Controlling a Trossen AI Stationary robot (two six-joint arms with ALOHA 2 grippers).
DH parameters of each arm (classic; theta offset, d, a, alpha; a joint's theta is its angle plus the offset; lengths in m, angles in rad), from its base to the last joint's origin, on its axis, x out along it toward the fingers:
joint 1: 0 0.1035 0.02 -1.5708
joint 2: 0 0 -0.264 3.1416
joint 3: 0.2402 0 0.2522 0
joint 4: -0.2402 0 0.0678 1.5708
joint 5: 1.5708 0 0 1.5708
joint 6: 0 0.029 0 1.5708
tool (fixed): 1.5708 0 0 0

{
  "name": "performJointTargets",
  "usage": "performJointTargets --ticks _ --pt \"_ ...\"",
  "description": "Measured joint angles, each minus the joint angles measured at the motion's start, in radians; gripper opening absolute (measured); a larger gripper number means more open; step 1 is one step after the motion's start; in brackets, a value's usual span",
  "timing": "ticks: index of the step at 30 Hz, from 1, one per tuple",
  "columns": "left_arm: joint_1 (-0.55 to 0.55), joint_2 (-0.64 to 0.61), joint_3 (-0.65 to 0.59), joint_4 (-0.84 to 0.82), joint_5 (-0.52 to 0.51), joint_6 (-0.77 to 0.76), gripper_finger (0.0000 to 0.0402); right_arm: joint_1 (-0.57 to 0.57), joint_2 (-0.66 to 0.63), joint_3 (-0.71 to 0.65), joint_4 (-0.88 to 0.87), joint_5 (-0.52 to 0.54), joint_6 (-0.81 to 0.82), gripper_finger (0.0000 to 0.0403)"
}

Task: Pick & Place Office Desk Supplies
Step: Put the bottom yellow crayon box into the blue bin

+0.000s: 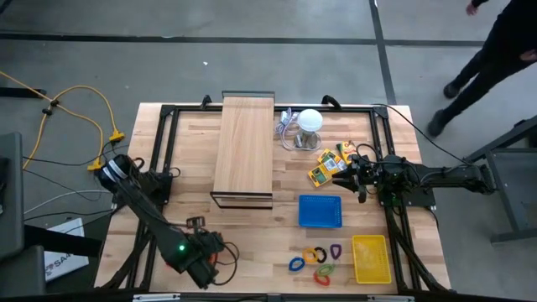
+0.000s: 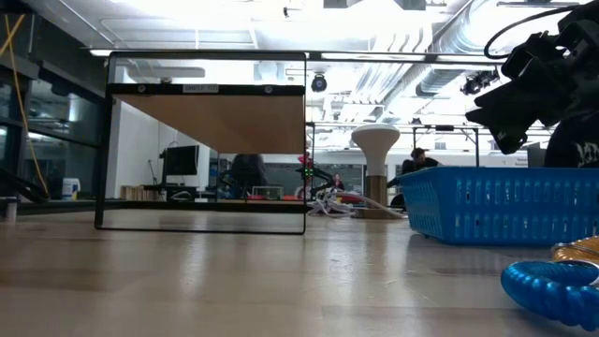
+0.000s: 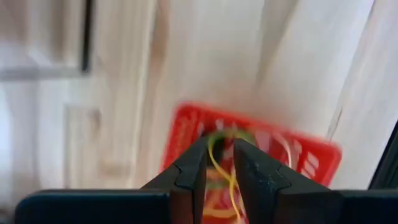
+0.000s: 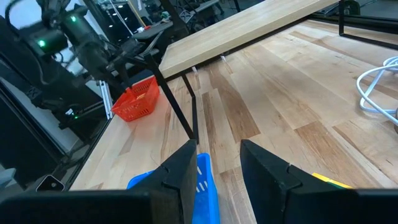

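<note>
At the near left corner of the table (image 1: 252,226), the left pincer (image 3: 219,163) hangs over a red basket (image 4: 138,99), its two dark fingers (image 3: 189,174) standing a narrow gap apart with thin yellow and green rubber bands (image 3: 219,163) visible between them; whether the bands are gripped or simply lie in the basket below cannot be told. Across the table, the right pincer (image 1: 342,178) hovers at the yellow-orange printed packs (image 1: 325,166), its fingers (image 4: 180,171) parted and nothing between them. The coloured loop clips (image 1: 315,260) lie loose near the front edge, between a blue basket (image 1: 320,211) and a yellow basket (image 1: 371,258). A long pale wooden board (image 1: 245,144) rests on a black frame at mid-table, and a white round object (image 1: 310,120) with a grey cable sits just beside it. A person (image 1: 491,50) stands on the floor beyond the table's far right corner.
</note>
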Motion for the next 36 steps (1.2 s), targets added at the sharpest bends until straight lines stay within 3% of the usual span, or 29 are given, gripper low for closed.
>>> performJointTargets --ticks 6,19,36 --pt "0.039 -0.077 0.000 0.068 -0.130 0.115 0.0077 0.000 0.000 0.000 0.000 0.000 0.000 0.0111" --pt "0.083 -0.183 0.000 0.251 -0.240 0.351 0.0077 0.000 0.000 0.000 0.000 0.000 0.000 0.0111" --pt "0.125 -0.185 0.000 0.280 -0.258 0.359 0.0077 0.000 0.000 0.000 0.000 0.000 0.000 0.0111"
